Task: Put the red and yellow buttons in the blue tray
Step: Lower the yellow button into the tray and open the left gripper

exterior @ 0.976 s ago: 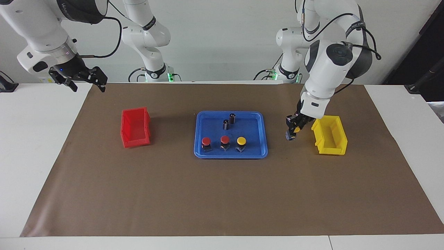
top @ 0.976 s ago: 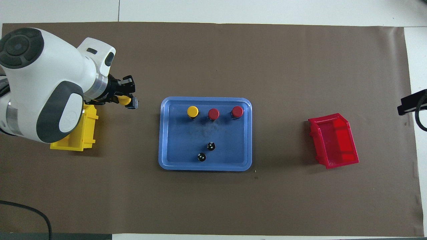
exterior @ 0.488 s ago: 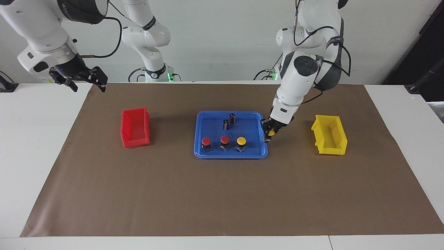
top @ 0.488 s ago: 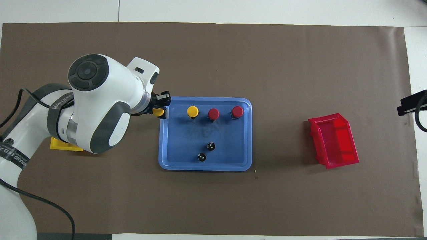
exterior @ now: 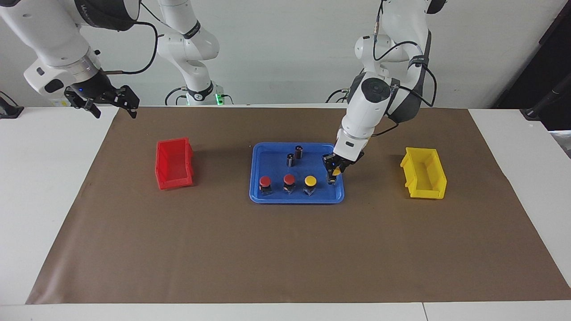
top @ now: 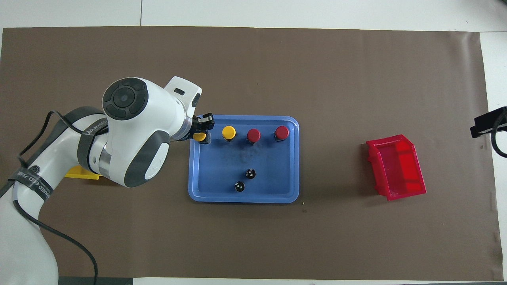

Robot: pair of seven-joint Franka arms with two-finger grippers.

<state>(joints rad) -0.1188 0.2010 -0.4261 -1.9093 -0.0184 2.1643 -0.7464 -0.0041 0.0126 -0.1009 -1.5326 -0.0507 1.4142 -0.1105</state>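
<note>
The blue tray [exterior: 272, 199] [top: 214, 196] lies mid-table. Two red buttons [exterior: 265, 181] [exterior: 289, 179] and a yellow button [exterior: 310, 181] stand in a row in it, also seen in the overhead view [top: 281, 132] [top: 253, 135] [top: 228, 132]. My left gripper [exterior: 333, 173] [top: 202, 134] is shut on the second yellow button [exterior: 337, 171] [top: 199, 137] and holds it tilted just above the tray's end toward the left arm, beside the row. My right gripper [exterior: 111, 101] is open and waits above the table's corner near the right arm's base.
Two dark cylinders with silvery tops [exterior: 298, 152] [exterior: 290, 159] stand in the tray nearer the robots. A red bin [exterior: 174, 163] [top: 397, 167] sits toward the right arm's end. A yellow bin [exterior: 424, 173] sits toward the left arm's end, mostly hidden overhead [top: 81, 173].
My left gripper has carried the yellow button from beside the yellow bin across to over the tray's end and lowered it. The right arm has not moved.
</note>
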